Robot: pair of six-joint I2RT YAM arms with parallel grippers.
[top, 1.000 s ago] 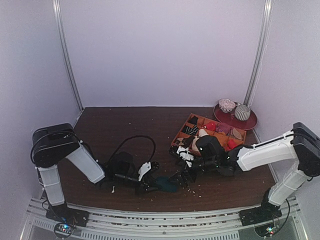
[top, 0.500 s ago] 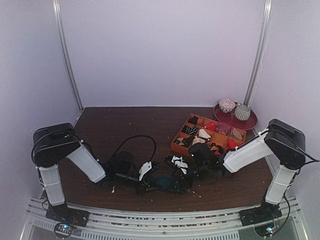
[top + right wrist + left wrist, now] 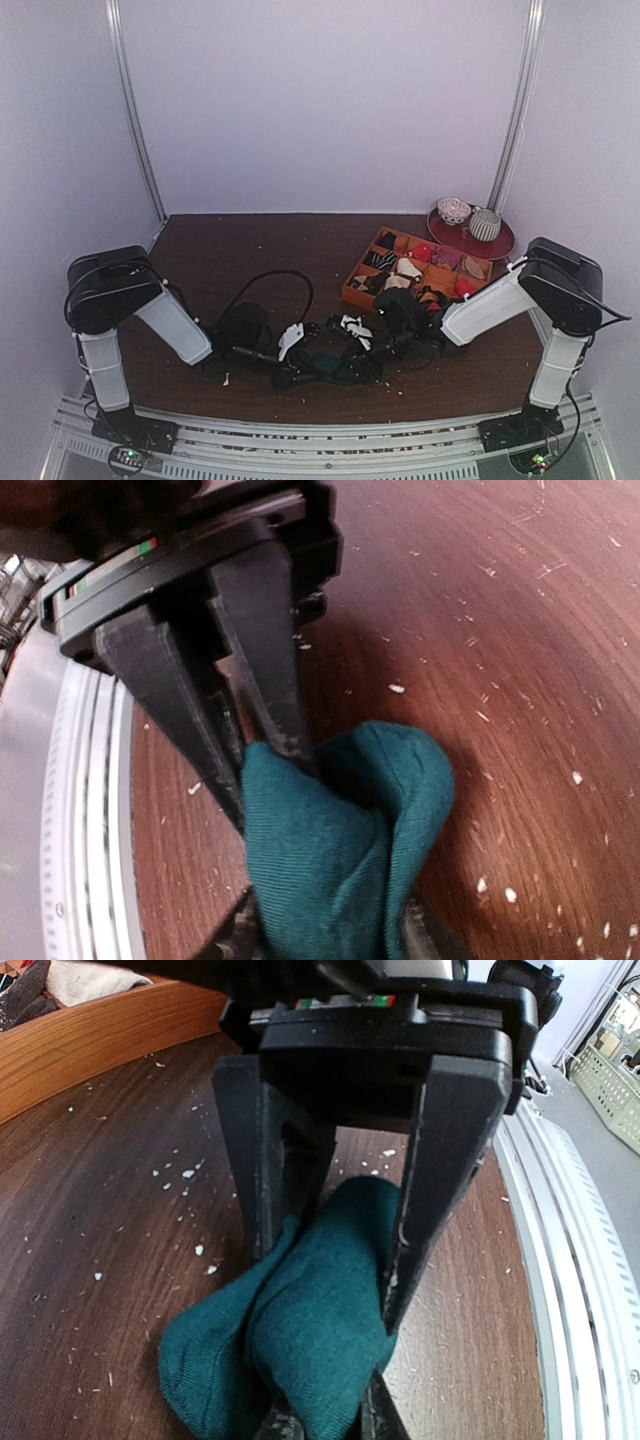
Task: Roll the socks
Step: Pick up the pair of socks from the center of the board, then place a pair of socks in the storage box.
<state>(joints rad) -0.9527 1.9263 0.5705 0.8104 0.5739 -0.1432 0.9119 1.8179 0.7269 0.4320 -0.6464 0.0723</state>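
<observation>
The socks (image 3: 330, 366) are a bunched dark teal bundle near the table's front middle, shown close up as folded fabric (image 3: 310, 1320) (image 3: 340, 850). My left gripper (image 3: 300, 372) (image 3: 325, 1417) is shut on one end of the bundle, its black fingers pinching the fabric. My right gripper (image 3: 355, 358) (image 3: 325, 942) comes from the opposite side, and its fingers (image 3: 440, 1180) press against both flanks of the same bundle. In the right wrist view the left gripper (image 3: 268, 775) bites the far edge of the fabric. The two grippers face each other almost nose to nose.
An orange tray (image 3: 350, 288) of rolled socks stands just behind the right arm. A dark red plate (image 3: 497, 248) with a patterned bowl and a striped cup sits at the back right. A black cable (image 3: 270, 280) loops behind the left gripper. White crumbs dot the wood, and the front rail (image 3: 570, 1260) lies close by.
My right arm has swung left from beside the orange tray to meet the left gripper. Its jaws went from wide open to closed round the socks. The left arm has stayed put.
</observation>
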